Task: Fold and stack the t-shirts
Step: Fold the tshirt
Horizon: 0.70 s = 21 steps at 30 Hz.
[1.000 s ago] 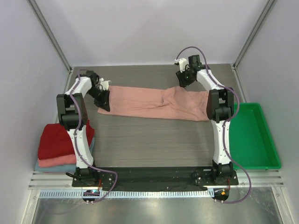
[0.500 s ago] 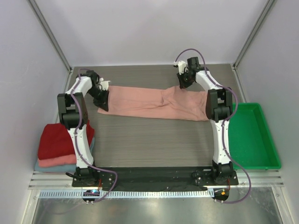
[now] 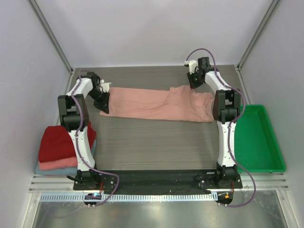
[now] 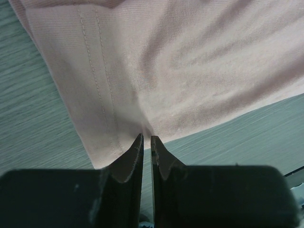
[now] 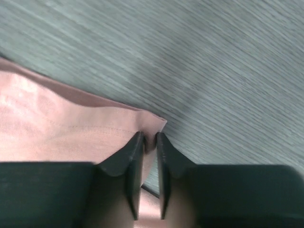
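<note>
A dusty-pink t-shirt [image 3: 152,103] lies in a long band across the far half of the table. My left gripper [image 3: 104,107] is at its left end, shut on a pinch of the hemmed edge [image 4: 147,137], with the pink cloth [image 4: 180,61] spreading away from the tips. My right gripper [image 3: 194,84] is at the shirt's far right corner, its jaws closed on that corner [image 5: 149,135], and cloth [image 5: 61,133] shows between and under the fingers. Folded t-shirts are stacked at the near left: dark red [image 3: 59,142] on top, salmon-pink [image 3: 52,164] below, light-blue [image 3: 42,170] at the bottom.
A green plastic tray [image 3: 256,137] sits at the right edge of the table, beside the right arm. Grey walls and metal frame posts close in the table on three sides. The arm bases stand at the near edge.
My right gripper has closed on the shirt's far right corner and shifted to the right with it, drawing that edge out. The left gripper has stayed put.
</note>
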Available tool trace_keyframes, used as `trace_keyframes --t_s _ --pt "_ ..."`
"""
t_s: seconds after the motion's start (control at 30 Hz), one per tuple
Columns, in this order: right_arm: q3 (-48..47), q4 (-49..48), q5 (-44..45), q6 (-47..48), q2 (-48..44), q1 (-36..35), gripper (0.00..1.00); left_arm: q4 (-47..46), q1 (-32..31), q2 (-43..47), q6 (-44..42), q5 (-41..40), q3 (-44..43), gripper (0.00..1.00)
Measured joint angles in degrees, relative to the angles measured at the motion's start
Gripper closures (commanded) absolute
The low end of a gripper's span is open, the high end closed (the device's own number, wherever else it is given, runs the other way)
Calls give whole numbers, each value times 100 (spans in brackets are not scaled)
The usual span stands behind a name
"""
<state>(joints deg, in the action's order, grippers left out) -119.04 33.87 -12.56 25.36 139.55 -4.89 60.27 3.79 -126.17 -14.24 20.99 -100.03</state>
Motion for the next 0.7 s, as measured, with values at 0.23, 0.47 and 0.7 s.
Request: trace_keyframes --t_s 0.23,0.47,0.7 --pt "0 -68 264 -17 -37 2 53 0 -2 0 4 7 0 87" --pt "186 -15 459 -9 -780 2 51 85 -9 286 -98 162 -2 80" --pt "1816 160 251 313 -2918 17 53 240 -44 898 -514 243 -22 82"
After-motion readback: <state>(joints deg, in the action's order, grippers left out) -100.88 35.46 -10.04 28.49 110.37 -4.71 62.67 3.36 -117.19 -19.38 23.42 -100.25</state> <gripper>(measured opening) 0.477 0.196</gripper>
